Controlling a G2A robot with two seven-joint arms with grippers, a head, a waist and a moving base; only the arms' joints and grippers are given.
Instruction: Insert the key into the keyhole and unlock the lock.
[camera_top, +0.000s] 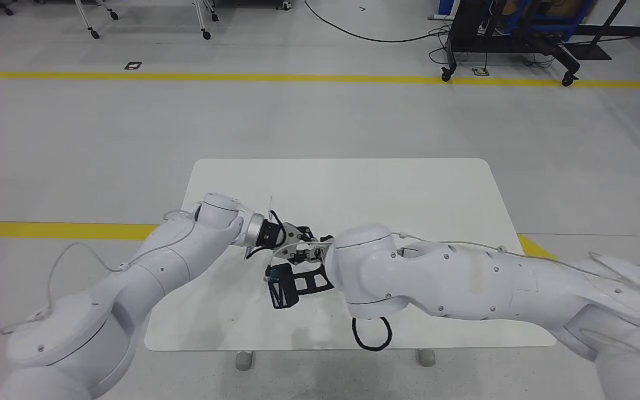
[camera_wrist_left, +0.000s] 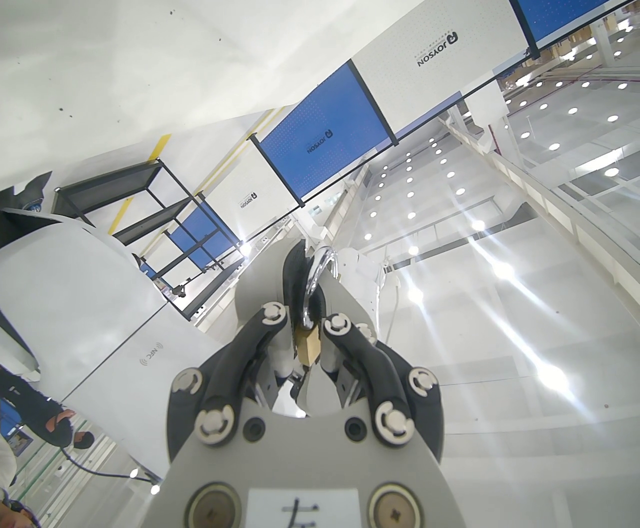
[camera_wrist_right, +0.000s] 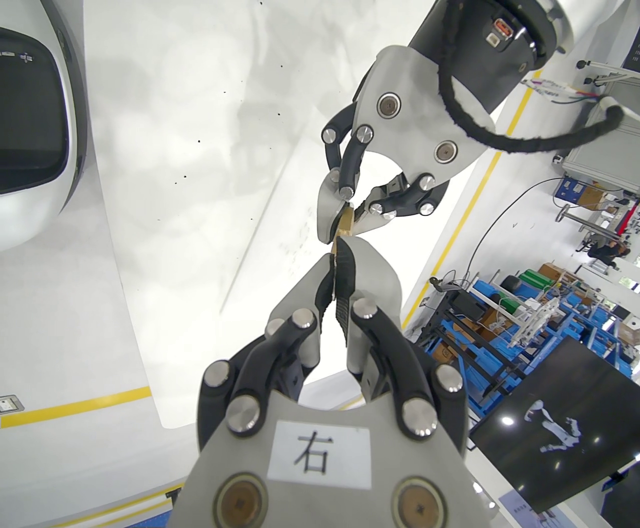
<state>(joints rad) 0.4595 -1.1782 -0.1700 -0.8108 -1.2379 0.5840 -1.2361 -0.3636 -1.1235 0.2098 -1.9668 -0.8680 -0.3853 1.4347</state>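
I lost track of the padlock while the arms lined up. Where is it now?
The brass padlock is clamped in the left tool, held over the left part of the white table, with the right tool tip at its exposed end.

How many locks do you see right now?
1: the lock, clamped in the left gripper over the table, with the right gripper at its end. More could be hidden under the arms.

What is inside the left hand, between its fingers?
A brass padlock, gripped in the left hand, with its silver shackle showing between the fingers. The right hand meets the padlock and covers that end, so keyhole and key cannot be seen.
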